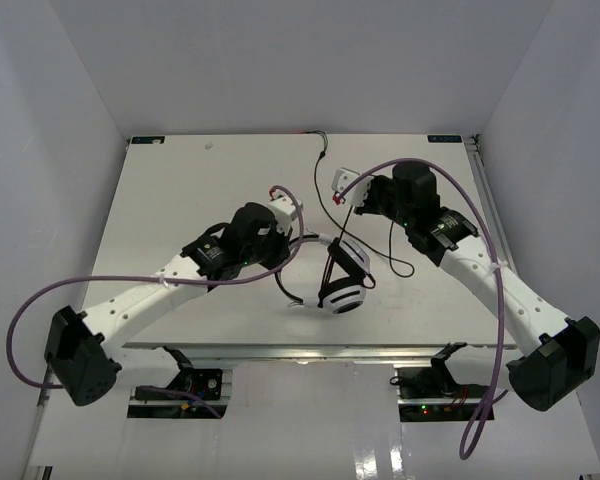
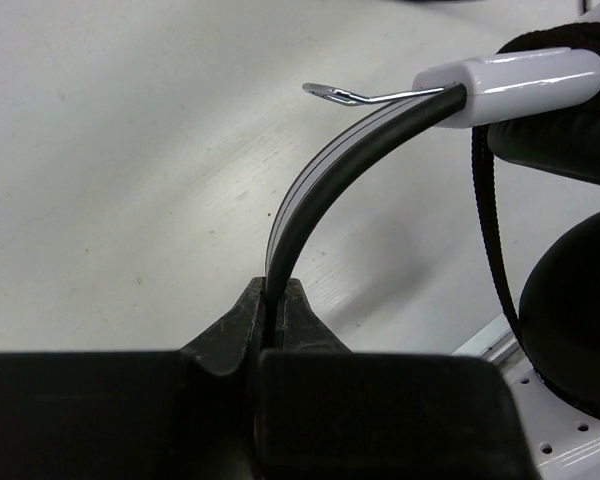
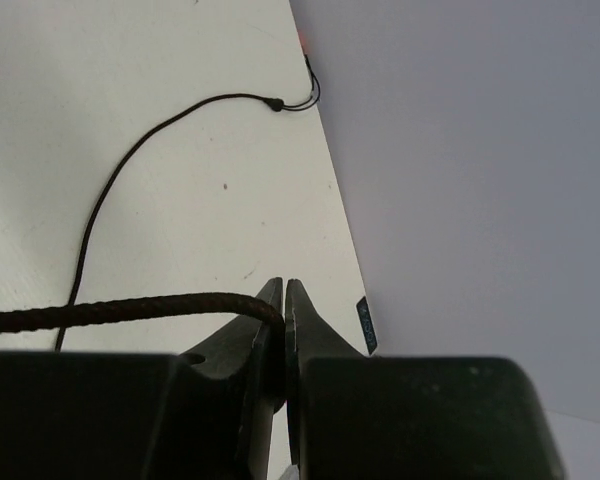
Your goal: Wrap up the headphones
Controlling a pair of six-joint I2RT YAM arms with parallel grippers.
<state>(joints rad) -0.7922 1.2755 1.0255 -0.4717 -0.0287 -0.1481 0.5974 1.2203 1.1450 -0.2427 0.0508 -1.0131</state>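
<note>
White plastic earcups with black cushions mark the over-ear headphones [image 1: 342, 290], which sit near the middle of the flat white desk [image 1: 180, 190], toward its near edge, between the 2 arms. The left fingers [image 2: 235, 325] are pressed onto the thin black-and-white headband [image 2: 315, 195], pinching it edge-on a little below where it enters a white plastic slider. A black cushion is cut off at the right edge of that view.

The right fingers [image 3: 265, 320] are closed on the long thin black cord [image 3: 105, 195]. Its braided stretch runs out of the left edge of the wrist view, while a thinner run curves away to the desk's far edge and splits into 2 short tails too small to make out.

From above, both pairs of fingertips are hidden under the wrist housings. Whether the earcups touch the desk cannot be told.

The left arm reaches forward and rightward, its wrist just beside the headband. The right arm reaches forward and leftward, its wrist farther back than the headphones and apart from them.
</note>
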